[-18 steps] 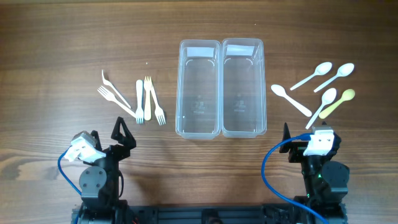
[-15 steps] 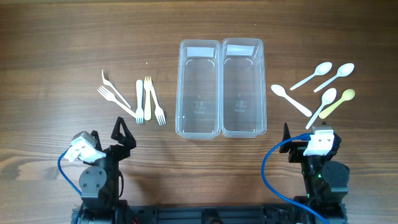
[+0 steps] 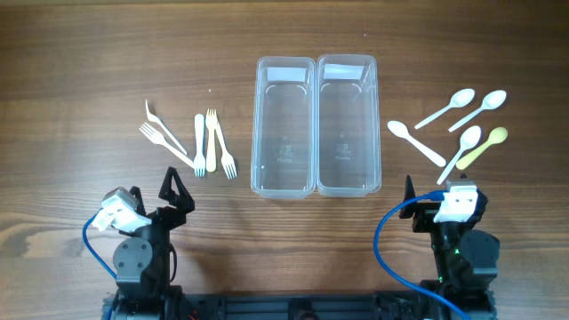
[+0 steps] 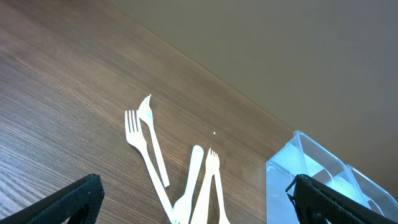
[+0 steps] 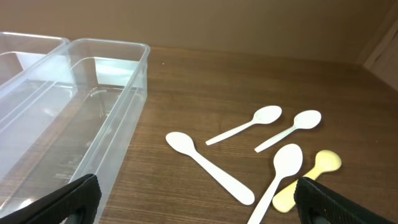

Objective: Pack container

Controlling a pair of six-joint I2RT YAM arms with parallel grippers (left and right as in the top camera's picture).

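Left container [image 3: 284, 124] and right container [image 3: 348, 124] sit touching, side by side, mid-table. Forks [image 3: 199, 142] lie left of them, spoons [image 3: 418, 145] right. Left gripper [image 4: 196, 196] and right gripper [image 5: 196, 193] are spread wide, gripping nothing, with only fingertips showing at frame corners. The left wrist view cuts off the lower fork ends.

Overhead looks down; low wrist views share the containers [image 3: 316, 124].
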